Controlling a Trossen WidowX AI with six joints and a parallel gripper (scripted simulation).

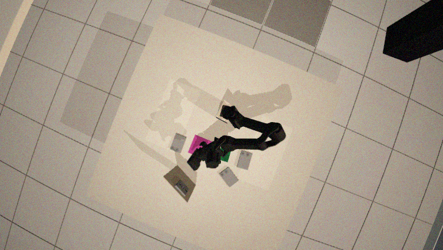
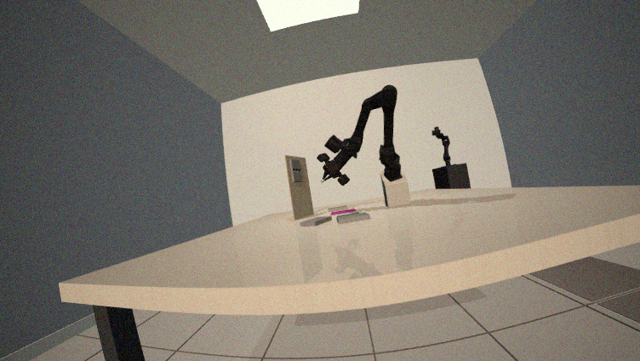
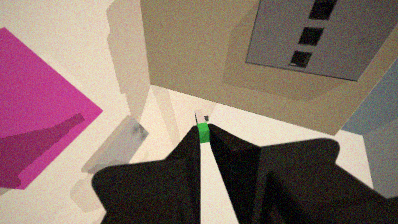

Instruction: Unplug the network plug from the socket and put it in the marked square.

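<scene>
My gripper (image 2: pixel 325 176) (image 3: pixel 202 129) is shut on the network plug (image 3: pixel 204 133), a small green body with a pale front end, held at the fingertips. They are in the air in front of the panel, apart from it and below socket height. The brown upright panel (image 1: pixel 170 176) (image 2: pixel 303 197) (image 3: pixel 185 50) carries a grey socket plate (image 2: pixel 296 177) (image 3: pixel 275 40) with three dark openings. A magenta square (image 1: pixel 194 142) (image 2: pixel 342 212) (image 3: pixel 45 100) and a green square (image 1: pixel 225 156) lie on the table, the green one partly hidden by the arm in the top view.
Grey flat blocks (image 1: pixel 178 142) (image 1: pixel 244 160) (image 1: pixel 228 177) (image 3: pixel 115 147) lie around the two coloured squares; they also show in the exterior view (image 2: pixel 352 218) (image 2: pixel 316 221). The arm's pale base (image 2: pixel 396 192) stands on the table behind them.
</scene>
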